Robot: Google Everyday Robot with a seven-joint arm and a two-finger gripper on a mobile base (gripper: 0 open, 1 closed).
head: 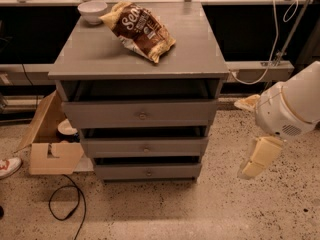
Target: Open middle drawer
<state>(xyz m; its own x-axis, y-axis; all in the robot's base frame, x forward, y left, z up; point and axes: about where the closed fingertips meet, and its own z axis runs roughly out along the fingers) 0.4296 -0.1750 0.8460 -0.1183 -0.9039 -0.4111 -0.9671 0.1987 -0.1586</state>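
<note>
The gripper (259, 158) hangs right of the chest (100, 59), well apart from the middle drawer (120, 147). I cannot tell if it is wide or narrow.

The middle drawer (145, 147) sits between the taller top drawer (140, 114) and the lowest drawer (148, 171). It seems about flush with them, though the angle makes this hard to judge. A brown snack bag (139, 30) and a white bowl (92, 11) rest on the grey surface (95, 54). The gripper (251, 167) hangs well right of the cabinet, above the speckled floor (200, 209).
</note>
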